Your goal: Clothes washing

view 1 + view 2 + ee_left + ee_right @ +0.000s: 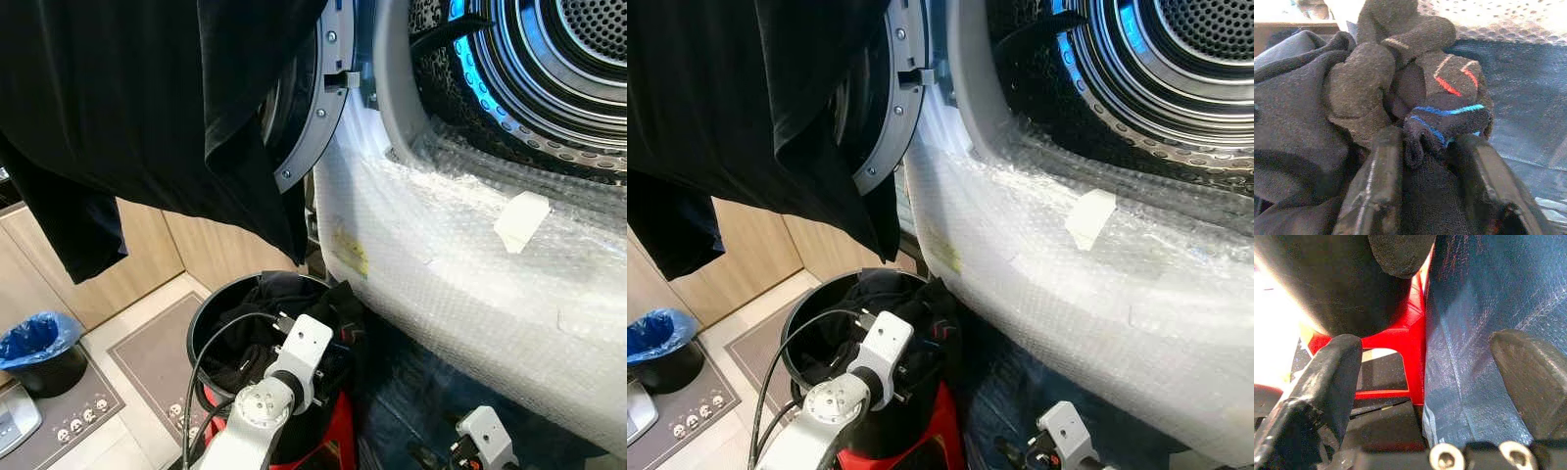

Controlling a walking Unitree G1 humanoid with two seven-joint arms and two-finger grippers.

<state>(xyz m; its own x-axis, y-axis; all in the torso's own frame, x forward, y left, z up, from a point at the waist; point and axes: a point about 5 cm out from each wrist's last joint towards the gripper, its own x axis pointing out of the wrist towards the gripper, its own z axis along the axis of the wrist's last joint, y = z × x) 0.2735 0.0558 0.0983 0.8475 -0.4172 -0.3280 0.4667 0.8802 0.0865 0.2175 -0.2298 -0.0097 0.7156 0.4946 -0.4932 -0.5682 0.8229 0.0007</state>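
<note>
Silver left arm [265,401], black cable, screwed joint, black-fingered right tool [1425,382]

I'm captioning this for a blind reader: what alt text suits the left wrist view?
The left gripper closes its two black jaws on a dark sock with blue and red stripes, bundled atop a heap of dark clothes. Blue tarp lies beyond it.

my left hand [1425,161] | fingers [1376,186] pinching dark striped sock [1447,105] | dark clothes [1298,127] at 9 o'clock
</note>
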